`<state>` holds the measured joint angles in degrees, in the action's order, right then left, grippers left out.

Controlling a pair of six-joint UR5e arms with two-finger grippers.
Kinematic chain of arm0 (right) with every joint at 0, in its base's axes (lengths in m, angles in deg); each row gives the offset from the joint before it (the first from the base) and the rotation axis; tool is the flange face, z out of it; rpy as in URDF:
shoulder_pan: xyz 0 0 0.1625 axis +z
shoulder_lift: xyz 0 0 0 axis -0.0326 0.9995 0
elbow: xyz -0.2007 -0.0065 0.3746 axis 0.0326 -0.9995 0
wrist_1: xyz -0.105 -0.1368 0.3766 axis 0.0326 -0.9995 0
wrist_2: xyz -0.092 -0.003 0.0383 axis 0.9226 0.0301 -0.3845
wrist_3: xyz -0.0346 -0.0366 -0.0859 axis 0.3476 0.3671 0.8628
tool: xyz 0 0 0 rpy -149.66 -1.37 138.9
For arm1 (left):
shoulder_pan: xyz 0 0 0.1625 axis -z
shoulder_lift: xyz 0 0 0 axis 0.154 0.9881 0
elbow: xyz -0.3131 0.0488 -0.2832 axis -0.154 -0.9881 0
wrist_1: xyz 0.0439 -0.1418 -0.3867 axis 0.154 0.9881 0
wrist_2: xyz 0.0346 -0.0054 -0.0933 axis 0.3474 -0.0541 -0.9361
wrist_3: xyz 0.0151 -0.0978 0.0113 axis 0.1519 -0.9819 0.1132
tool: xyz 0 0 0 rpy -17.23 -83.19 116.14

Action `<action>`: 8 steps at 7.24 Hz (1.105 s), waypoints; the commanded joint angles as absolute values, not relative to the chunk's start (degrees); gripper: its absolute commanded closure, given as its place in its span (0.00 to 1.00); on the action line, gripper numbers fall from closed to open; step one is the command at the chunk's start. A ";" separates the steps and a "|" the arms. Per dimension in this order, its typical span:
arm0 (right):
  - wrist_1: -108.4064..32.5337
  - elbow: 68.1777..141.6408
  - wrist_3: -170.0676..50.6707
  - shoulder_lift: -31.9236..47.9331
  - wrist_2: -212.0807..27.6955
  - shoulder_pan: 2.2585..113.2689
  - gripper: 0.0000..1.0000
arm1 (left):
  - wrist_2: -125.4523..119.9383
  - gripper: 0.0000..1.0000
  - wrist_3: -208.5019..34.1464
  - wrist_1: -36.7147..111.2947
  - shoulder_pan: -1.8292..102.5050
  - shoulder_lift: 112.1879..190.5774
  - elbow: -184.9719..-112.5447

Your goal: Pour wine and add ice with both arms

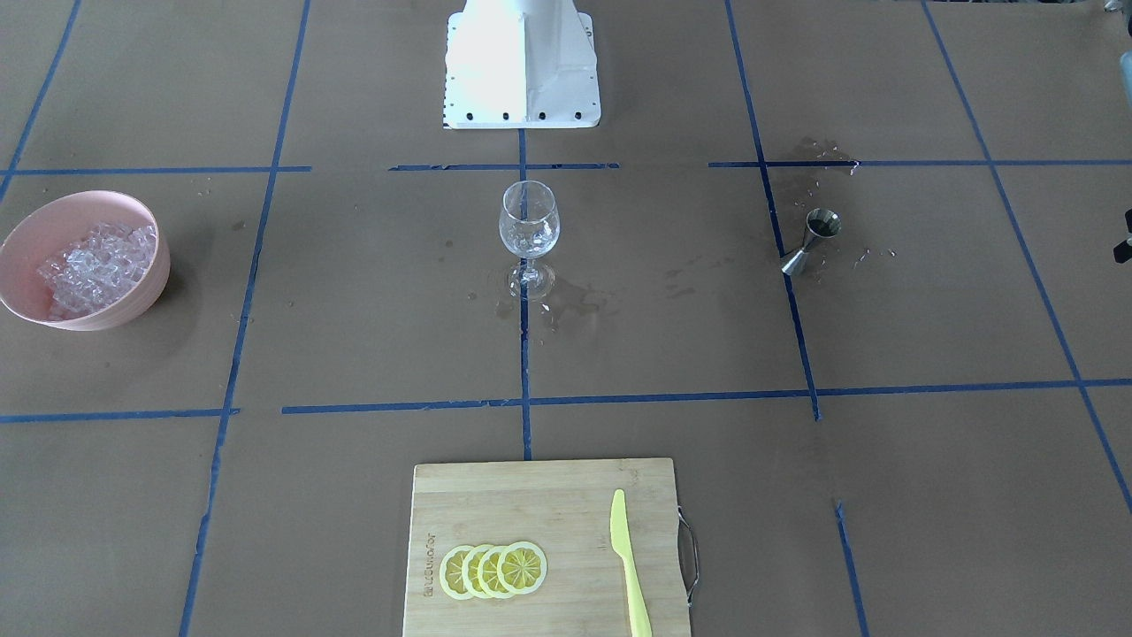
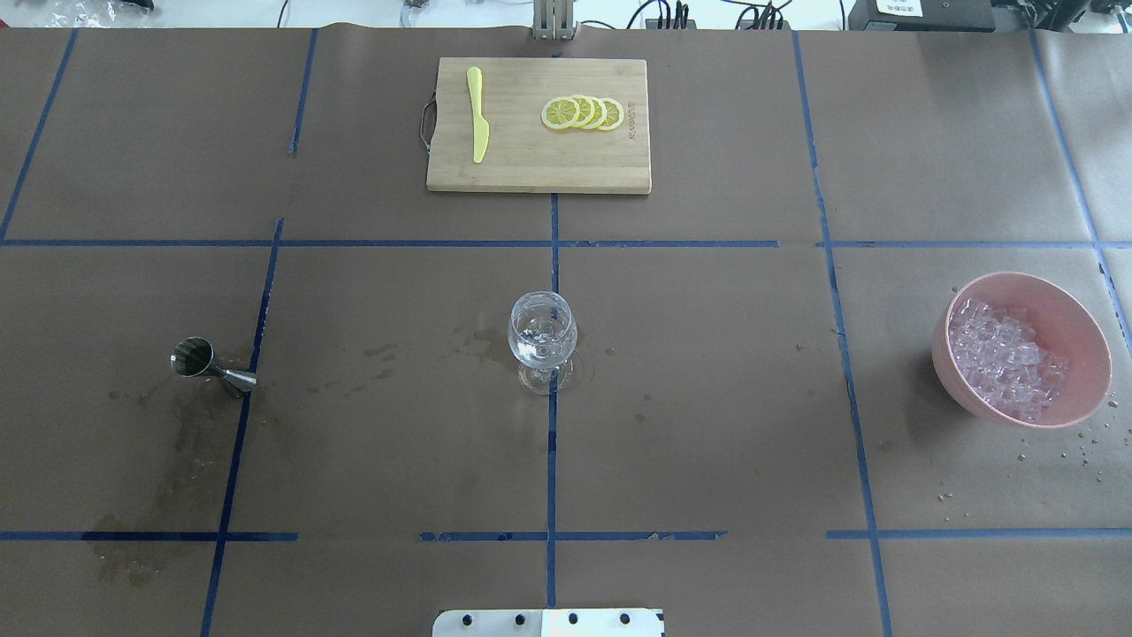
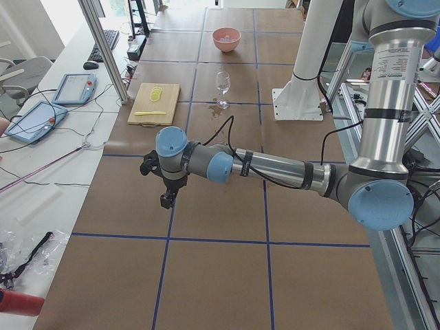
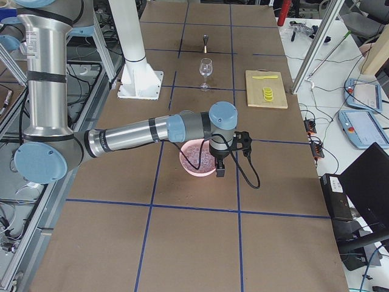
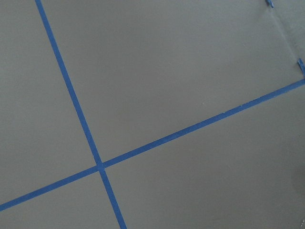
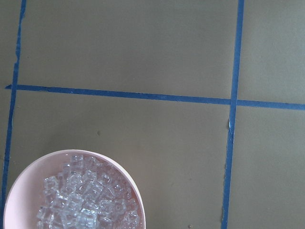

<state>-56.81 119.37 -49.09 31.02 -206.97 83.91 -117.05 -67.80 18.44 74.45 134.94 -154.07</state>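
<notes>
1. Two black fingered hands hang over the brown paper counter (image 2: pixel 707 398): the left hand (image 3: pixel 167 199) mid-frame in the left-end view, the right hand (image 4: pixel 220 172) mid-frame in the right-end view. I cannot tell whether either is clenched or released.
2. The right hand hovers at the lower-right rim of the pink bowl (image 4: pixel 193 170); clear ice cubes (image 6: pixel 86 200) fill its camera's lower left.
3. The left hand's camera shows only blue tape (image 5: pixel 76 109). The steel jigger (image 2: pixel 192 356) stands at the overhead frame's left, well apart from the clear wine glass (image 2: pixel 542 336) at centre.
4. Each hand probably takes its nearer vessel.
</notes>
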 commanded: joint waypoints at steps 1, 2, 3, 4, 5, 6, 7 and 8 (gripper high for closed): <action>-56.90 119.32 -49.17 31.19 -207.42 84.27 0.00 | -112.75 0.00 -67.79 12.91 73.50 134.69 -158.29; -56.29 119.49 -49.17 30.84 -207.42 84.27 0.00 | -111.23 0.00 -67.96 11.81 73.15 134.43 -159.03; -56.29 119.32 -49.17 31.62 -207.42 84.27 0.00 | -111.04 0.00 -68.23 11.80 72.88 133.55 -159.65; -56.29 118.62 -49.52 31.71 -208.64 84.27 0.00 | -110.86 0.00 -71.80 11.98 71.66 136.68 -159.04; -56.20 117.92 -49.53 31.63 -211.26 84.27 0.00 | -111.73 0.00 -72.53 11.63 71.48 137.67 -159.04; -56.20 116.95 -49.61 31.36 -211.55 84.27 0.00 | -113.74 0.00 -72.36 12.50 72.00 137.33 -157.04; -56.11 117.47 -49.44 31.10 -211.73 84.18 0.00 | -121.85 0.00 -72.62 12.94 71.65 134.63 -159.63; -54.89 117.38 -49.61 31.01 -213.21 84.09 0.00 | -121.94 0.00 -74.19 13.64 70.17 134.69 -160.09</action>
